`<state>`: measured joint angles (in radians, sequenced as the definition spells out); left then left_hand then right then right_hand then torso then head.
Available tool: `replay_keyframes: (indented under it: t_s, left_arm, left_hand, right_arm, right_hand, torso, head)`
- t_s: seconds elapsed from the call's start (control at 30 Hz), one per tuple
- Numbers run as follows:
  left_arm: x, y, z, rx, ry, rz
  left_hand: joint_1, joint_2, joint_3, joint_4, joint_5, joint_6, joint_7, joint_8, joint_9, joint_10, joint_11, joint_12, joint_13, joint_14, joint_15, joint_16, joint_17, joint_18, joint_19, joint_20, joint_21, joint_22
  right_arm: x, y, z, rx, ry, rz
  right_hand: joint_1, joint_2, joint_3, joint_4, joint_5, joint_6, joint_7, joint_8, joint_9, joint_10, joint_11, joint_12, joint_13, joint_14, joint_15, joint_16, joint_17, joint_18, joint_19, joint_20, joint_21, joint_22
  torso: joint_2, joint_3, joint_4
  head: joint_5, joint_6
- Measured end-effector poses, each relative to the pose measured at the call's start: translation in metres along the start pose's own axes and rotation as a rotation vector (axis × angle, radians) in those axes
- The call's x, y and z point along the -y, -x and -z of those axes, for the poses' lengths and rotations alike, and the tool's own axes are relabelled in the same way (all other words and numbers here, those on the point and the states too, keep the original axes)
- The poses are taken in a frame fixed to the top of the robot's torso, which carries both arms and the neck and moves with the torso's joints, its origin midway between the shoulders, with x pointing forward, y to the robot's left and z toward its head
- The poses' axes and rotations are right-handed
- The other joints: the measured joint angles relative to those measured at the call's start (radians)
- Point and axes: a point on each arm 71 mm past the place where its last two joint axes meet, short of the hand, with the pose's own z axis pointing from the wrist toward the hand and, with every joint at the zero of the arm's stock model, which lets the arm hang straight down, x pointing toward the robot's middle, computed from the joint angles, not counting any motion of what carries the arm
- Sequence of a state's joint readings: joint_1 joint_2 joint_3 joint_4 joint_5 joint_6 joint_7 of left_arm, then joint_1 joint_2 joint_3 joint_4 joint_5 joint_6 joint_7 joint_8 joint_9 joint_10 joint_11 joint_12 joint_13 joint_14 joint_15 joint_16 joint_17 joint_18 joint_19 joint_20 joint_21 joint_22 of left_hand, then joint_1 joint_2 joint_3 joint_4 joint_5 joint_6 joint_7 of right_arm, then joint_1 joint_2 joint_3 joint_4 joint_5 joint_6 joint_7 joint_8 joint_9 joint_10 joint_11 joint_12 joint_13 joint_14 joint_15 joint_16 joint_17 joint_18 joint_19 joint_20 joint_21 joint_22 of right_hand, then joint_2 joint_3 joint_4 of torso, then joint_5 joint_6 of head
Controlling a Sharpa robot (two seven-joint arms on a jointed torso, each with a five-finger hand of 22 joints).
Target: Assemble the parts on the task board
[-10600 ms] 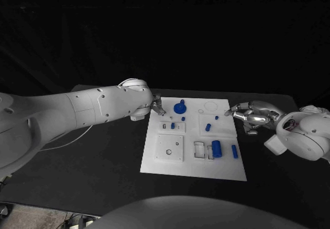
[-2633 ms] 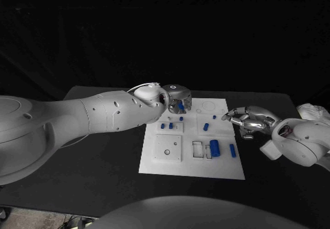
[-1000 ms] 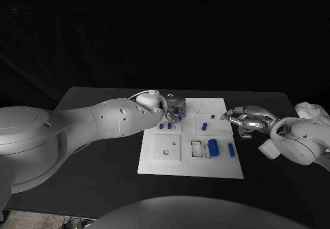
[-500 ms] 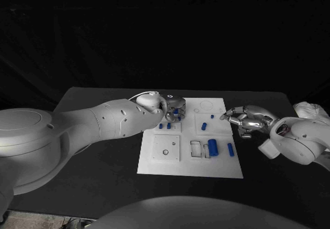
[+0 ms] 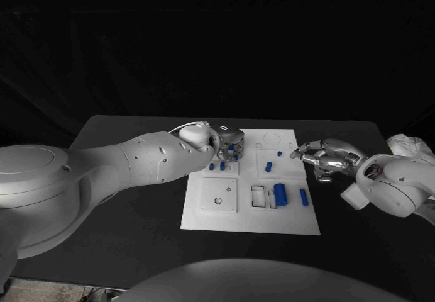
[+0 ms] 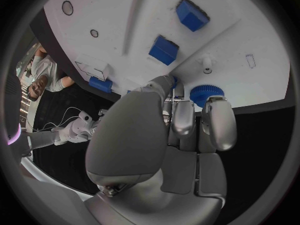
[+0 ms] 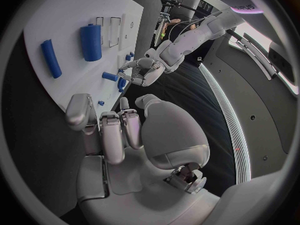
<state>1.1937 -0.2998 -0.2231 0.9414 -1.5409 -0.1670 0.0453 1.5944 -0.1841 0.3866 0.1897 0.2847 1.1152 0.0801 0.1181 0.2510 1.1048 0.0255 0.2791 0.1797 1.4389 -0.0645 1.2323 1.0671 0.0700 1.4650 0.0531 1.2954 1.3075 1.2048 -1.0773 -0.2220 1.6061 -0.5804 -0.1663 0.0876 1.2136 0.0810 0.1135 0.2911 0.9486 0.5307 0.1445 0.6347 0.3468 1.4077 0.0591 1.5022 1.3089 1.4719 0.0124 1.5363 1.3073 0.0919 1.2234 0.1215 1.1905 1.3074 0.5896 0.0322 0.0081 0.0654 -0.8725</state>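
Note:
The white task board point(image 5: 254, 214) lies mid-table. My left hand point(image 5: 229, 141) is over its far left corner, fingers closed around a small blue piece beside the round blue gear point(image 6: 206, 93). Just beyond the fingertips, two small blue blocks point(image 6: 164, 49) stand in their holder point(image 5: 217, 167). My right hand point(image 5: 319, 155) hovers off the board's right edge, fingers loosely bent, holding nothing. A blue peg point(image 5: 269, 167), a thick blue cylinder point(image 5: 283, 195) and a slim blue bar point(image 5: 303, 197) lie on the board's right half. The right wrist view shows the cylinder point(image 7: 91, 35) and bar point(image 7: 50, 58).
A white square block with a hole point(image 5: 220, 193) sits on the board's near left. Rectangular slots point(image 5: 260, 197) lie beside the cylinder. Black table point(image 5: 127, 207) surrounds the board on all sides.
Since the earliest frame my left hand has moved from the board's left edge to the small blue piece beside the gear, and a second blue block now stands in the holder. Over the last second, nothing visibly moved.

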Motion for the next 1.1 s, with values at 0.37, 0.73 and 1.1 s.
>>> replay_keyframes:
  t_s: [0.37,0.73,1.1]
  left_arm:
    - [0.002,0.011,0.013,0.120,-0.059,-0.024]
    - [-0.022,0.062,0.051,0.224,-0.056,-0.086]
    - [-0.035,0.045,0.065,0.158,-0.023,-0.058]
  left_hand:
    - [-0.004,0.004,0.009,-0.015,-0.004,0.023,-0.002,0.008,0.000,0.021,-0.003,0.003,0.002,0.020,-0.005,0.012,0.016,0.000,0.000,-0.007,0.000,0.000]
    - [-0.014,-0.003,0.023,-0.014,-0.036,0.028,0.000,0.012,-0.006,0.036,-0.007,-0.006,-0.002,0.020,-0.005,0.012,0.003,0.000,0.000,-0.007,-0.014,0.000]
    - [-0.019,-0.008,0.029,-0.009,-0.057,0.028,0.000,0.008,-0.012,0.037,-0.008,-0.016,-0.007,0.020,-0.005,0.003,-0.006,0.000,0.000,-0.007,-0.020,0.000]
  right_arm:
    - [0.001,0.001,0.001,0.002,-0.003,-0.001]
    - [0.002,0.001,0.001,0.000,-0.006,-0.003]
    - [0.003,-0.001,0.001,-0.005,-0.009,-0.004]
  right_hand:
    - [0.000,0.000,0.000,0.000,0.000,0.000,0.000,0.000,0.000,0.000,0.000,0.000,0.000,0.000,0.000,0.000,0.001,0.000,-0.001,0.001,-0.002,0.000]
    - [0.000,0.000,0.003,-0.003,-0.004,0.000,0.000,0.000,0.001,0.000,0.000,-0.004,0.000,0.000,0.000,-0.004,0.001,0.000,-0.004,0.004,-0.004,0.000]
    - [0.000,0.000,0.003,-0.003,-0.004,0.000,0.000,0.000,0.001,-0.006,-0.001,-0.004,0.000,0.000,0.000,-0.004,0.000,0.000,-0.007,0.000,-0.009,0.001]
  torso:
    - [-0.001,0.0000,0.0006]
    - [-0.001,0.0010,0.0006]
    - [0.000,-0.0010,0.0012]
  head:
    - [0.000,0.000]
    - [-0.007,0.000]
    - [-0.003,0.000]
